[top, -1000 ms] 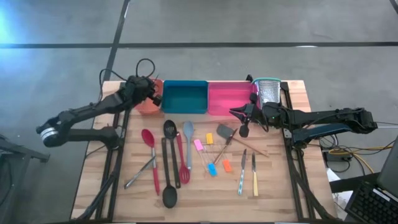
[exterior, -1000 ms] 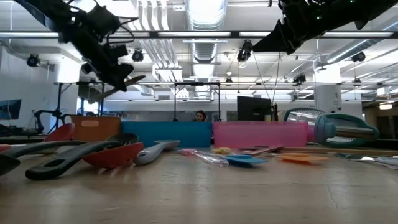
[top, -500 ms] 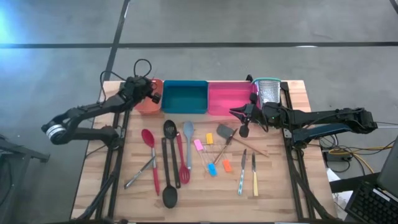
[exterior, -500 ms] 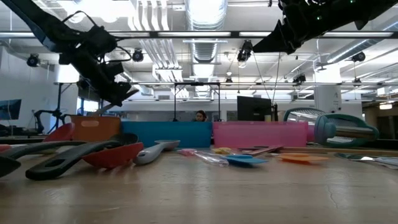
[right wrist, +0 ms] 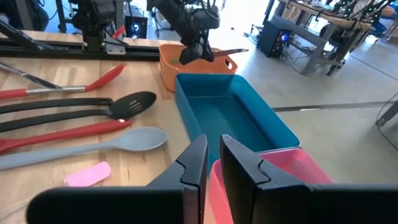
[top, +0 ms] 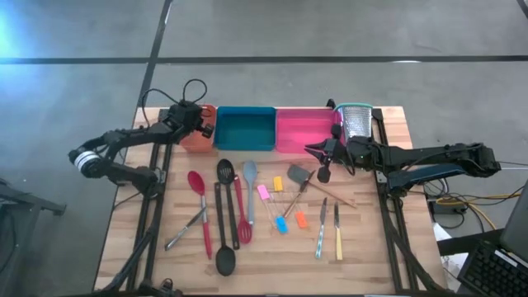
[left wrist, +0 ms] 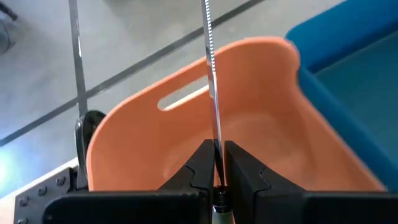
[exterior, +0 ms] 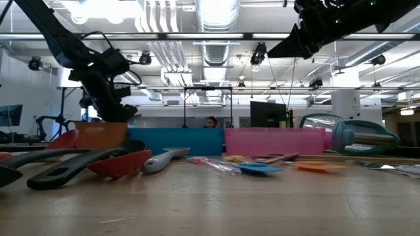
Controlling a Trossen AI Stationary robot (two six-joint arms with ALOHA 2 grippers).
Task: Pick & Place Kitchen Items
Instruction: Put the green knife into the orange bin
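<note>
Shows the left gripper (left wrist: pixel 216 168) pinched tight on a thin serrated knife (left wrist: pixel 211 74), gripped at the handle end with the blade reaching forward over the hollow of the orange tray (left wrist: pixel 249 46). Stands markedly lower than a second ago: hangs then well above the table in the low view, sits now just over the tray's rim, with the arm folded back toward its own side of the table. Suggests a placing step close to its end, with only a short descent and a release left for this item. Calls for care on release, since the long blade points toward the slotted far wall and may come to rest leaning on it, not lying flat.

Places the right gripper (top: pixel 318 153) in the air at the near edge of the pink tray (top: pixel 301 132), beside the grater (top: pixel 356 122), unmoved over the same second, its fingers drawn almost together on nothing.

Leaves most of the task undone: spoons, spatulas, tongs, table knives and small coloured tools (top: pixel 247 206) lie across the wooden table (top: pixel 132 247), in front of the three trays. Leaves the teal tray (top: pixel 245 128) bare as far as can be seen.
</note>
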